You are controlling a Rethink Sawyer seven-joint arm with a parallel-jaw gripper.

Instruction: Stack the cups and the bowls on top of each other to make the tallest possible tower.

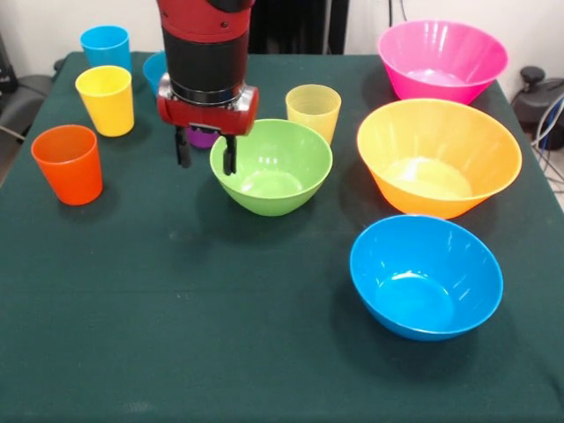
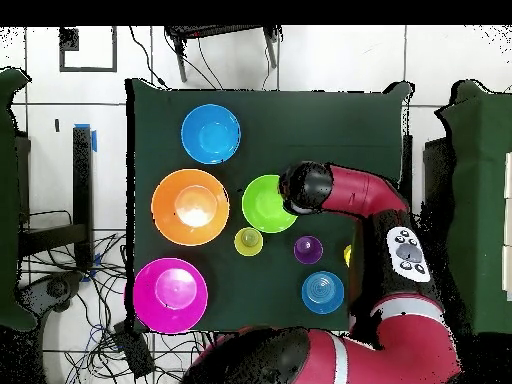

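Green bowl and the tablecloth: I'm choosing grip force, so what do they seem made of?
The green bowl looks like thin translucent plastic with a glossy finish: light glints inside it. The tablecloth looks like dark green matte fabric, with no shine and slight creases, though the weave cannot be made out.

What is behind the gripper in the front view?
Behind the gripper, a purple cup peeks out between the open jaws; a small blue bowl's edge shows beside the arm. Most of both is covered.

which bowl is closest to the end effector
The green bowl: the end effector hangs at its rim, fingers apart. The orange, blue and pink bowls all sit farther off.
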